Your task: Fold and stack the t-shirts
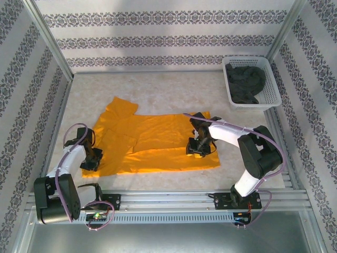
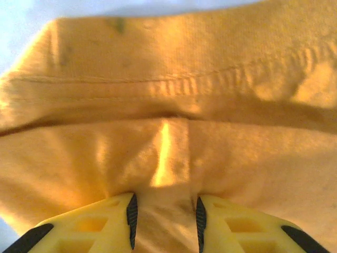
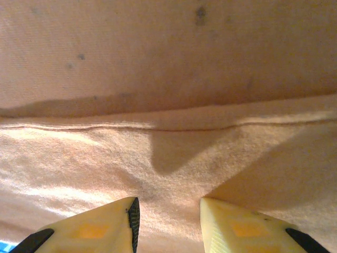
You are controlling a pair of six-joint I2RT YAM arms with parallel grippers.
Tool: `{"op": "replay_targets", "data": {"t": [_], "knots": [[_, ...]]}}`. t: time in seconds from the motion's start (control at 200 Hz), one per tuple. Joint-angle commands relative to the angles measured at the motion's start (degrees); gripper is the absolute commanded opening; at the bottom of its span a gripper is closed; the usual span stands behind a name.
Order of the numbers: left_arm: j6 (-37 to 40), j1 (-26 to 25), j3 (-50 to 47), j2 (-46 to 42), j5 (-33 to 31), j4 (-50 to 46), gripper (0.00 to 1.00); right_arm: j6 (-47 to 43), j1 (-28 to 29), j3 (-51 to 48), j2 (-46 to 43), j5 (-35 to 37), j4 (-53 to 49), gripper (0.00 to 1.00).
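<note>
Charcoal t-shirt [image 1: 244, 83] in white basket [image 1: 271, 90]

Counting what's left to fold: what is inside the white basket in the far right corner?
The white basket holds a heap of dark charcoal cloth. How many garments it is cannot be told, and the basket's floor beneath is covered.

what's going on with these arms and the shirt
The orange t-shirt lies spread on the table. The left gripper is open over cloth at its left edge; the right gripper is open over cloth near the right edge. A dark t-shirt sits in the white basket.
</note>
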Motion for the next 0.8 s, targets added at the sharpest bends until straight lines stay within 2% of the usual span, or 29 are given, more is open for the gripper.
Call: {"op": "replay_targets", "data": {"t": [0.0, 0.14, 0.275, 0.41, 0.6, 0.799], "knots": [[1.5, 1.1, 4.1, 0.7, -2.0, -4.0, 0.42, 0.4, 0.0, 1.6, 0.4, -0.7, -5.0, 0.38], [6.4, 0.1, 14.7, 6.6, -2.7, -0.8, 0.48, 2.2, -1.1, 3.2, -6.2, 1.4, -1.8, 0.44], [14.1, -1.0, 26.5, 18.2, 3.5, 7.2, 0.48, 3.2, -3.7, 4.0, -10.7, 3.0, 5.7, 0.48], [20.0, -2.2, 37.9, 29.6, 3.5, 11.6, 0.47, 2.7, -6.7, 7.4, -8.6, 2.3, 8.6, 0.48], [23.1, -2.5, 49.4, 43.4, 4.7, 20.3, 0.42, 0.8, -9.1, 12.4, -5.1, 0.5, 10.0, 0.49], [26.6, -3.3, 59.6, 54.9, 4.5, 25.3, 0.42, 0.8, -10.1, 15.2, -3.8, 0.6, 9.2, 0.49]]}}
